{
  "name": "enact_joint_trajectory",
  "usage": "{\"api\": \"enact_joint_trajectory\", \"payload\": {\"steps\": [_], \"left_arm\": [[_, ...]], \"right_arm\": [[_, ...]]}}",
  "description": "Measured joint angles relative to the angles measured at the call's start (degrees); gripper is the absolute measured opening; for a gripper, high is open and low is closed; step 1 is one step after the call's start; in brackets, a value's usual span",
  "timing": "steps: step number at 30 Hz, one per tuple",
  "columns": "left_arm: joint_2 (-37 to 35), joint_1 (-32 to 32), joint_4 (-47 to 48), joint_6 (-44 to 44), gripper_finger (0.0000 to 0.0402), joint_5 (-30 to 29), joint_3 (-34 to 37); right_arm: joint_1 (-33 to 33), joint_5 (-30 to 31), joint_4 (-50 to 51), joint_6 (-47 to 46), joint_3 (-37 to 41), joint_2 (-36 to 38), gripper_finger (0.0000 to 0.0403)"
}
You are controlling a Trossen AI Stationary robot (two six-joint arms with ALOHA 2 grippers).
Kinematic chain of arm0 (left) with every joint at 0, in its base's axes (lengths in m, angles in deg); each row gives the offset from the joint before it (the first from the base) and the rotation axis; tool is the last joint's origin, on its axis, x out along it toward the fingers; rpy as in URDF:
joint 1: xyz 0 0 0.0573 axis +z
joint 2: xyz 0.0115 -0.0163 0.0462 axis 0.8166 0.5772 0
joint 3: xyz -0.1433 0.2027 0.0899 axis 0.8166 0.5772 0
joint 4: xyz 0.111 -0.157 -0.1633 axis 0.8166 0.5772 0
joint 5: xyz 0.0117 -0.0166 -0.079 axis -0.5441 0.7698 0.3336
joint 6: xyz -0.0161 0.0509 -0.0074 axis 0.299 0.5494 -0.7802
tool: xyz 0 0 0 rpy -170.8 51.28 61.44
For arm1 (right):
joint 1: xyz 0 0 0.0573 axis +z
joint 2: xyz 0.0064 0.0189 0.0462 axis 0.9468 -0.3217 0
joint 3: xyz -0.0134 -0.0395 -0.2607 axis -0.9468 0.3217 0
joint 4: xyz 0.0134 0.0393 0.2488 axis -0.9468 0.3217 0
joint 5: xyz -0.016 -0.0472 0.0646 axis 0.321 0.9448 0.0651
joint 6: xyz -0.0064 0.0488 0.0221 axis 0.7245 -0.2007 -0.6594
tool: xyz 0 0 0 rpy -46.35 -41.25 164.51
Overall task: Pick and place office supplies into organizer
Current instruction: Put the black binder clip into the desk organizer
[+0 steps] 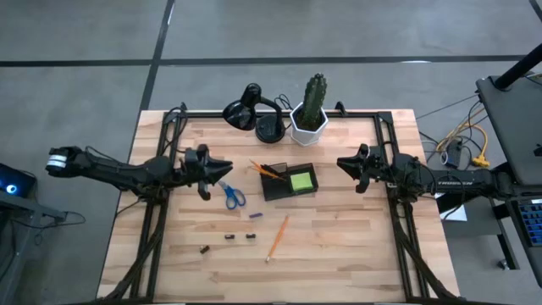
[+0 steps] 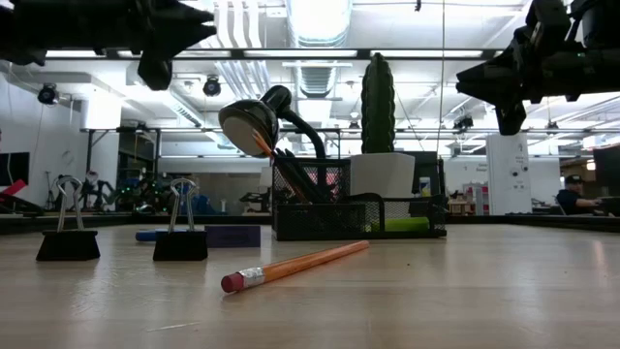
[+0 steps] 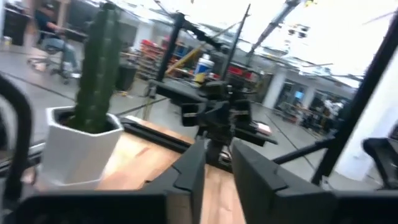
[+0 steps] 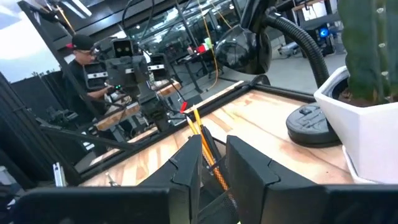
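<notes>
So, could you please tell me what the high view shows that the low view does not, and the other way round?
Only the high view shows the full shape of the blue-handled scissors lying on the table beside the left hand, and the lime-green sticky pad seen from above inside the organizer. Only the low view shows two upright binder clips as clips, and the room behind. Both show the loose orange pencil, the desk lamp, the cactus, and both hands raised clear of the supplies, the right hand holding nothing.
</notes>
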Motion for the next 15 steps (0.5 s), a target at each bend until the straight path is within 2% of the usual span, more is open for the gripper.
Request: {"api": "enact_joint_trajectory", "payload": {"steps": [4, 7, 9, 15], "left_arm": [[2.2, 0.0, 0.1, -0.3, 0.0113, 5.5, -2.3], [4.5, 0.0, 3.7, -0.3, 0.0125, 7.4, -5.8], [5.9, 0.0, 11.4, -0.1, 0.0127, 9.6, -9.3], [11.1, 0.0, 44.7, 2.4, 0.0127, 17.3, -23.3]], "right_arm": [[0.0, 0.0, 0.0, 0.0, 0.0, 0.0, 0.0063], [0.0, 1.0, 0.0, -0.2, 0.0, 0.0, 0.0063], [0.0, 1.6, 0.0, -2.0, 0.0, 0.0, 0.0063], [0.0, 1.7, 0.0, -2.8, 0.0, 0.0, 0.0063]]}}
